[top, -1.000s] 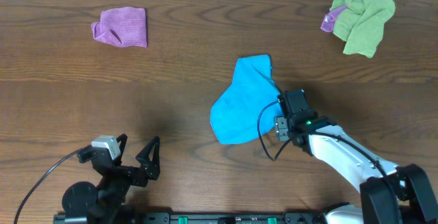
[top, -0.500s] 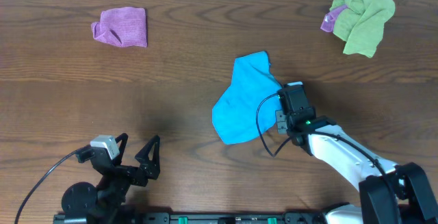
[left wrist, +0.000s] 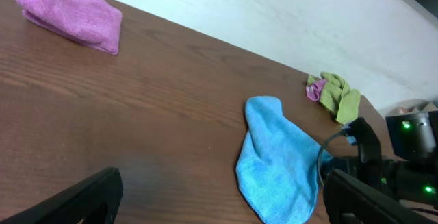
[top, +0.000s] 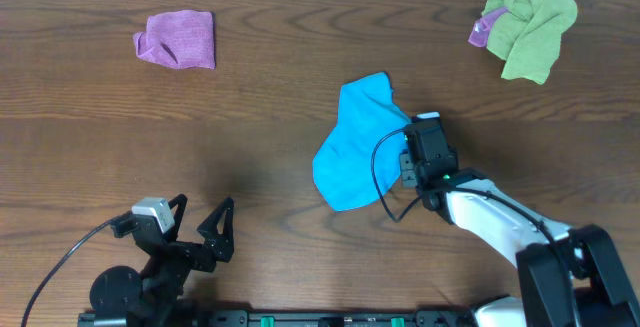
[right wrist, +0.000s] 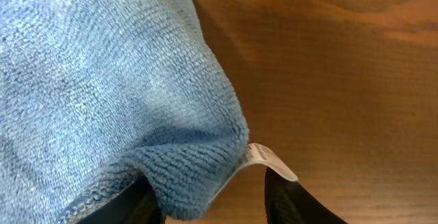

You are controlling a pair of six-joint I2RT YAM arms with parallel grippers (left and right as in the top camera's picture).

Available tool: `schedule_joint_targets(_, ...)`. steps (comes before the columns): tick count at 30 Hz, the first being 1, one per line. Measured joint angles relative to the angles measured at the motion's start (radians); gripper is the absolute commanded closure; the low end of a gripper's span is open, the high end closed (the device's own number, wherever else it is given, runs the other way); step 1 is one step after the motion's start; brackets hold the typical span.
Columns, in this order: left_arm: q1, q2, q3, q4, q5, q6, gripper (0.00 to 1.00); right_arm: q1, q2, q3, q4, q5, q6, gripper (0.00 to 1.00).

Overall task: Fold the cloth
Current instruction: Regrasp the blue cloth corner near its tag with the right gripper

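The blue cloth [top: 355, 152] lies crumpled in the middle of the wooden table; it also shows in the left wrist view [left wrist: 277, 159]. My right gripper [top: 408, 159] is at its right edge, closing on a bunched fold of the cloth [right wrist: 102, 80], with the white tag sticking out between the fingers [right wrist: 212, 196]. That edge is still close to the table, not drawn over the rest of the cloth. My left gripper [top: 203, 215] is open and empty near the front edge, well to the left of the cloth, with its fingers wide apart [left wrist: 219, 207].
A purple cloth [top: 178, 39] lies at the back left, also in the left wrist view [left wrist: 68, 15]. A green cloth bundled with a bit of purple [top: 530, 27] lies at the back right [left wrist: 335, 94]. A black cable loops beside the right wrist.
My right gripper has moved slightly up and left with the cloth's edge, pushing the blue cloth into a narrower shape. The left arm has not moved.
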Motion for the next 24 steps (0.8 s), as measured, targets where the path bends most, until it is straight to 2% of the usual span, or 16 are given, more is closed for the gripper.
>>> schedule_joint_targets(9,0.0,0.0,0.0,0.0,0.0,0.0,0.05,0.0,0.07,0.001,0.056,0.012,-0.008,0.99)
schedule_joint_targets(17,0.0,0.0,0.0,-0.002,0.0,-0.006,0.05,0.001,0.035,0.0,-0.02,0.074,-0.012,0.99)
schedule_joint_targets(24,0.0,0.0,0.0,-0.015,0.0,-0.026,0.05,0.005,-0.169,-0.001,-0.114,0.154,-0.012,0.99)
